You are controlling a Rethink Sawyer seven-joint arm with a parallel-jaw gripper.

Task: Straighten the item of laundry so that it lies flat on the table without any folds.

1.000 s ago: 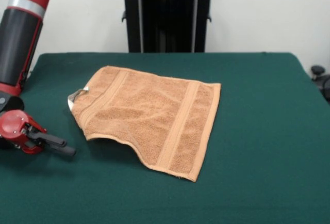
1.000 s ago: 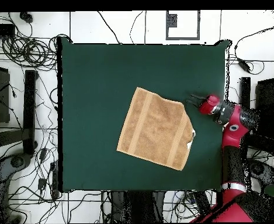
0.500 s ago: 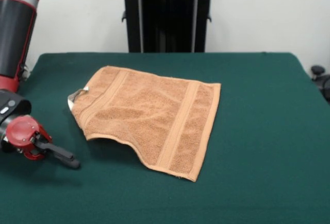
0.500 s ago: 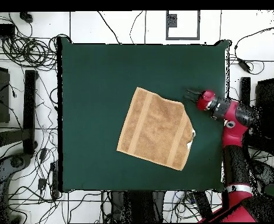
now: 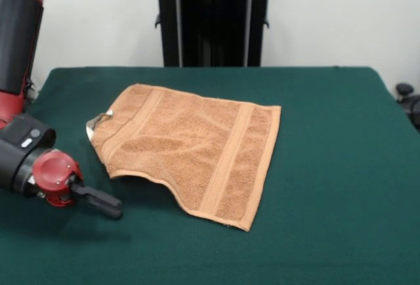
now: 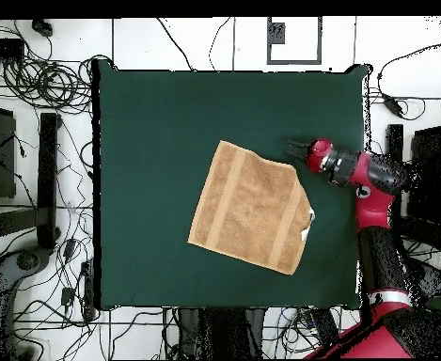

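Green felt covers the worktop (image 5: 328,167) in the front view, with a pale wall and a black stand (image 5: 213,19) behind it at 12 o'clock. We see the towel (image 5: 190,150) lying near the middle, its near-left edge lifted in a curl and a small white tag (image 5: 98,122) at its 9 o'clock corner. The gripper (image 5: 108,203) hovers low at 8 o'clock from the towel, just beside that curled edge but apart from it; we cannot tell whether the jaws are apart or together, since they read as one dark bar. Open felt stretches wide to 3 and 6 o'clock. The arm (image 5: 20,35) is cut off at the left and top edges.

From overhead, we find the towel (image 6: 250,207) right of centre on the worktop (image 6: 149,141), the gripper (image 6: 294,149) at its 1 o'clock corner. Cables (image 6: 36,75) crowd the floor around the worktop, thickest at 9 to 11 o'clock. Broad clear felt lies from 9 to 12 o'clock.
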